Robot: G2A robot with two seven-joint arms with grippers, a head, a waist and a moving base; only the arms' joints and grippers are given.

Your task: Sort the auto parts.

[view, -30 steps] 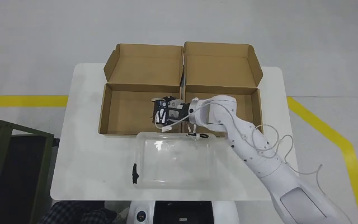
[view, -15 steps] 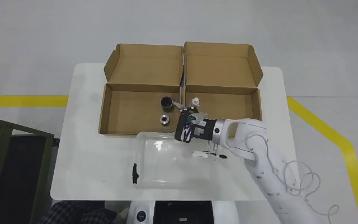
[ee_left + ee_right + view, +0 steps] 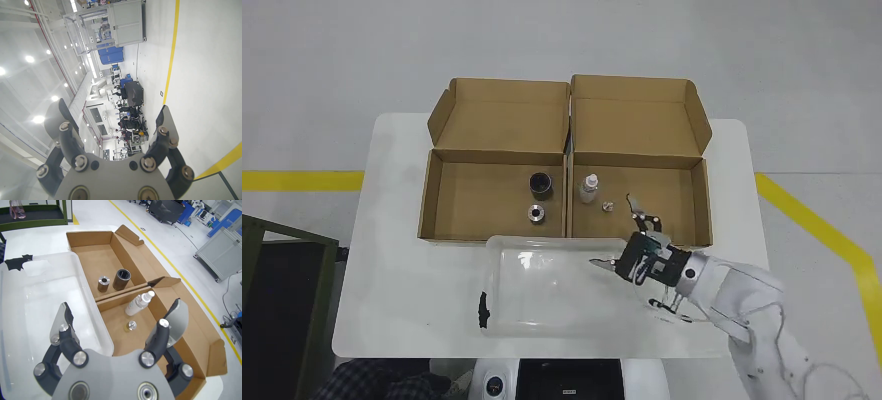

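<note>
Position: the right gripper (image 3: 121, 313) hangs over the spot where the far right corner of the clear tub (image 3: 504, 300) meets the near wall of the right box (image 3: 672, 195). Its jaws are spread wide with nothing between them. The left gripper (image 3: 112, 111) is likewise spread and empty, and faces out into the hall.

Step in hand, as judged: pulling back after setting the small metal fitting down in the right box. No part can be made out inside the tub, so its floor should be checked before any descent. If one is found, come down clear of the tub's rim, keep the jaws wide until they straddle the part, and lift straight up before crossing the cardboard wall.

Parts: both boxes stand side by side, lids open, along the far edge of the table (image 3: 392, 250), with the tub along the near edge, touching or just beside them.
- The left box (image 3: 467, 200) holds a dark sleeve (image 3: 540, 184) with a hollow bore and a shorter steel cylinder (image 3: 535, 211) just beside it. Both stand on end near the right wall.
- The right box holds a white bottle (image 3: 589, 187) with a spray cap and a small metal fitting (image 3: 608, 207), both near its left wall.

A scrap of black tape (image 3: 482, 308) sits at the tub's near left corner.
</note>
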